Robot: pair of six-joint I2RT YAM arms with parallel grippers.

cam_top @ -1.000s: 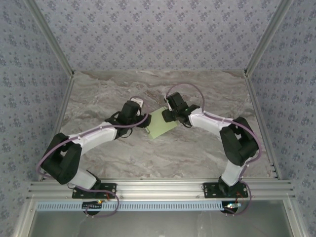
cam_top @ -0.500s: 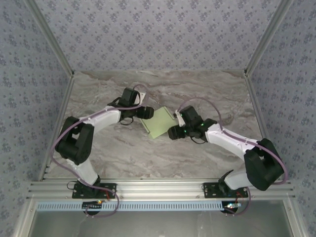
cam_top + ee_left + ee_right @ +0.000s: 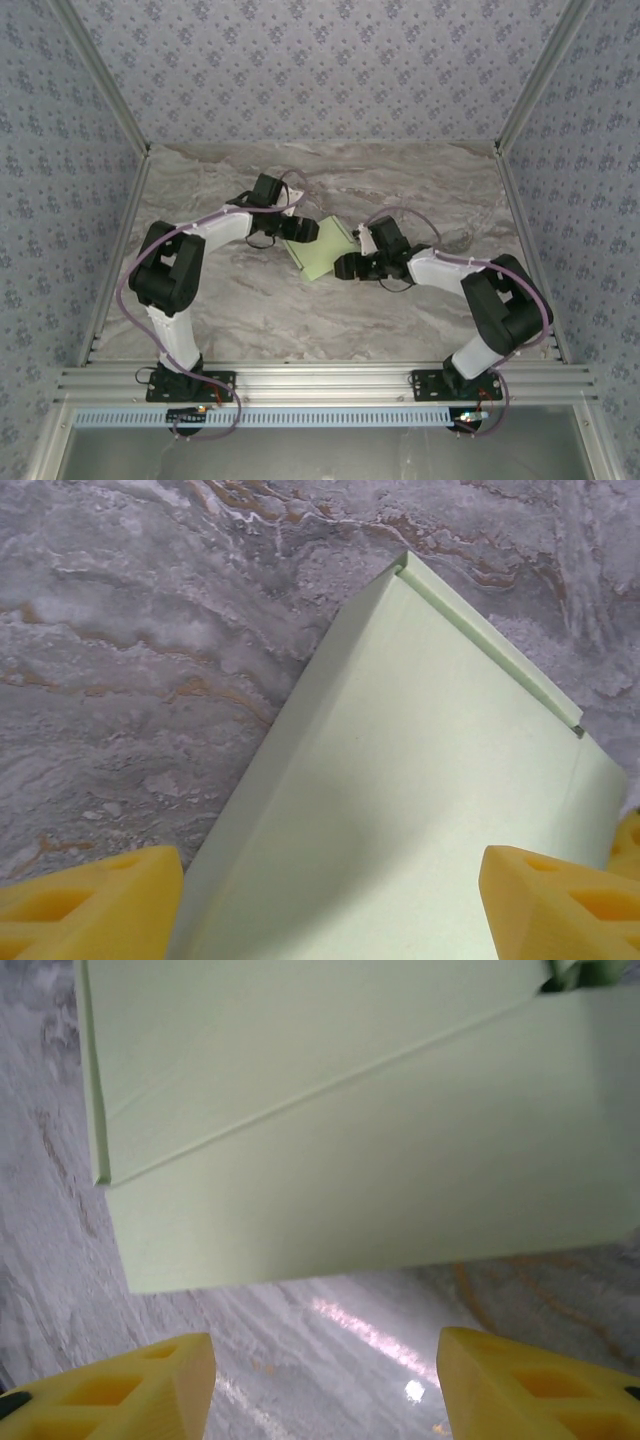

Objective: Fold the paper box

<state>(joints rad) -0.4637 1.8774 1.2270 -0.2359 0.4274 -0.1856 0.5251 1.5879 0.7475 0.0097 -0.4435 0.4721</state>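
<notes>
The paper box (image 3: 322,251) is lying flat near the middle of the marbled tabletop (image 3: 262,312), sitting right between the two arms. The left gripper (image 3: 304,231) is hovering over the box's far-left corner, jaws standing wide open. In the left wrist view its yellow fingertips (image 3: 92,904) are straddling the pale green card without pinching it. The right gripper (image 3: 342,267) is coming in at the near-right edge, jaws also spread apart and gripping nothing. In the right wrist view the box is sitting just ahead of the fingertips (image 3: 540,1382), with bare tabletop between them and a crease line running across the card.
</notes>
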